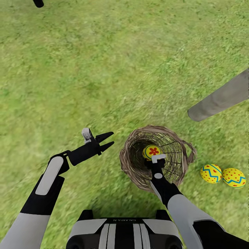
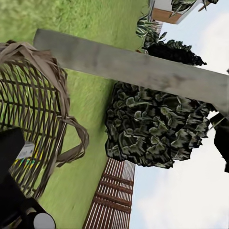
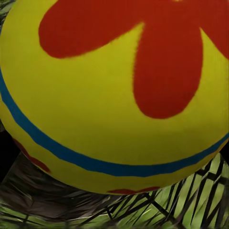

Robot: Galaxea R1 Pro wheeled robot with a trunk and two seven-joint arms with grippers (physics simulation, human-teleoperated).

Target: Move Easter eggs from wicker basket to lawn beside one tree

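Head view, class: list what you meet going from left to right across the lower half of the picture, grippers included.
left gripper → wicker basket with the flower-marked egg inside, at the right gripper → zigzag egg on the lawn → dotted egg

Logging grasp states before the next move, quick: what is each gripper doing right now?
Left gripper: open, fingers spread, holding nothing.
Right gripper: at the flower-marked egg in the wicker basket; cannot tell if shut.

A slatted wooden fence (image 2: 112,198) stands beneath pale sky (image 2: 181,191).
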